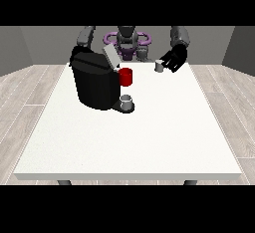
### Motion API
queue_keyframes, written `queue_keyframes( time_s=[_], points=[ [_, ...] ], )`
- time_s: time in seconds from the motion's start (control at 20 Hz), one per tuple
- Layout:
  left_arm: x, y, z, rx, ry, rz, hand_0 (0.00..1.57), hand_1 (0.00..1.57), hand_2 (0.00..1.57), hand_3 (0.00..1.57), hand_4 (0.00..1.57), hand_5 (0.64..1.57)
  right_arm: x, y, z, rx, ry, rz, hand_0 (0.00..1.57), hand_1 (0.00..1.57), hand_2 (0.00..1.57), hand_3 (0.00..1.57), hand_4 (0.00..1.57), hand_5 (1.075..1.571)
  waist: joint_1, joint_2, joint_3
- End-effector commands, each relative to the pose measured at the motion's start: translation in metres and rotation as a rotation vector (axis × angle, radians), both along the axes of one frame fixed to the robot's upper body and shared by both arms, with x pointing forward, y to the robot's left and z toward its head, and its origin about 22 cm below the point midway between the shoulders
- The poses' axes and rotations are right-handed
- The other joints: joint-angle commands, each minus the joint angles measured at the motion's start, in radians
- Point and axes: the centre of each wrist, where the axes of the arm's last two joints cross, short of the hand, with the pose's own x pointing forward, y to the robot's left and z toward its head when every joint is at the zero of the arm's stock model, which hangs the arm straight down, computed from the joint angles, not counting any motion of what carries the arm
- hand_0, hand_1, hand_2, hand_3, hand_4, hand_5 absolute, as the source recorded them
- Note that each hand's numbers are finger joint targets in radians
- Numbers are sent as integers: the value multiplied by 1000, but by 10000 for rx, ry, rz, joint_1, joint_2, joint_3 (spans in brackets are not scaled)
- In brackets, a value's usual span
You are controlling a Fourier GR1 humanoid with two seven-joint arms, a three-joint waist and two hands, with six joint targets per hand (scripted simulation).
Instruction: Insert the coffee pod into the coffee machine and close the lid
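Coffee pod, a small pale cup shape, sits toward the far edge of the white table, at about one o'clock from the table's middle. The hand at the view's right is right beside it at its three o'clock, dark fingers bent toward the pod and seeming to touch its side; whether they close round it cannot be told. The black coffee machine stands at about eleven o'clock from the table's middle, with its grey lid tilted up and open. A red part shows on the machine's front, and a small grey cup stands on its base below. The other hand is hidden behind the machine.
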Motion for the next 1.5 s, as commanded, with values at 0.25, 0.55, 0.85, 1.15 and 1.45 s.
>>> queue_keyframes(
  time_s=[0.25,0.55,0.85,1.15,1.45],
  points=[
    [26,-39,70,-146,-495,-181,1272,1272,1342,1293,548,1571,8,2,-4,249,-267,157,0,0,0,0,495,1571,-305,182,2],
    [35,-9,124,-383,-1428,993,1248,1248,1292,1237,515,1571,13,26,28,-54,-1194,1224,0,0,0,0,494,1571,-1536,808,-4],
    [39,-13,146,-655,-1900,889,1282,1282,1332,1269,479,1571,20,31,50,-225,-1272,1002,0,0,0,0,509,1571,-1719,1011,-4],
    [44,-39,146,-286,-1855,1140,1262,1262,1313,1244,507,1571,29,15,64,-238,-1659,857,0,0,0,0,520,1571,-1873,1249,0],
    [42,-27,143,-258,-2005,773,1307,1307,1328,1239,487,1571,24,13,63,-151,-1629,603,0,0,0,0,519,1571,-1753,1431,-2]
  ],
)
